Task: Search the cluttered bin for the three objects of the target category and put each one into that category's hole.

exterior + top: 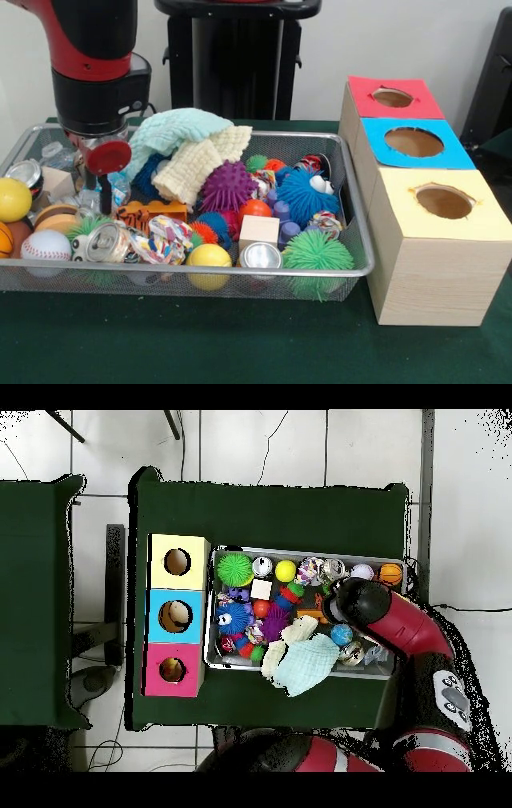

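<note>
A red and black robot arm (96, 60) reaches down into the left end of a silver wire mesh bin (184, 282) that sits on a dark green cloth-covered surface (200, 344). The arm's claw (105, 194) is low among the clutter, just behind a tiger-striped orange toy (150, 212), and it is open, but how wide and whether it is holding anything cannot be told. A pale mint towel (178, 130) and a cream waffle-weave cloth (196, 164) are heaped just right of the claw. Further right lie a purple spiky ball (228, 186), a blue fuzzy ball with eyes (306, 196) and a green stringy ball (317, 254). Along the front edge sit a white baseball (46, 246), a silver can lying on its side (106, 242), a yellow ball (209, 257) and a small wooden cube (258, 230). To the right of the bin, well apart from the claw, three wooden boxes stand in a row, each with a round hole: a red-topped box (392, 98), a blue-topped box (414, 142) and a yellow-topped box (442, 202).
</note>
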Action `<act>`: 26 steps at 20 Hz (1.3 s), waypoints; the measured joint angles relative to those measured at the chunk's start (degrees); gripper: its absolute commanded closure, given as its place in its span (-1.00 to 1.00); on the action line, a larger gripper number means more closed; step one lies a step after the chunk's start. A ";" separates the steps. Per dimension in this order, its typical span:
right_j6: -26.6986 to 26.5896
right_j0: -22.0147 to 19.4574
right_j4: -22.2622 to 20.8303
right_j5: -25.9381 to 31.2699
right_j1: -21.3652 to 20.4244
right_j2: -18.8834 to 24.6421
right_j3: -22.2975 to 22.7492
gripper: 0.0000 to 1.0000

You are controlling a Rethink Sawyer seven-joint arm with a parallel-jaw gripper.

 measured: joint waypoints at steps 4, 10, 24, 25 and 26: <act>0.00 0.28 0.01 -0.01 -0.06 -0.01 1.31 -1.00; 0.00 1.49 0.02 -0.01 -0.21 0.01 2.87 -1.00; 0.00 1.96 0.02 -0.01 -0.57 0.01 2.88 -1.00; 0.00 1.96 0.02 -0.01 -0.65 0.01 2.88 -1.00; 0.00 1.96 0.02 -0.01 -0.94 0.01 2.88 -1.00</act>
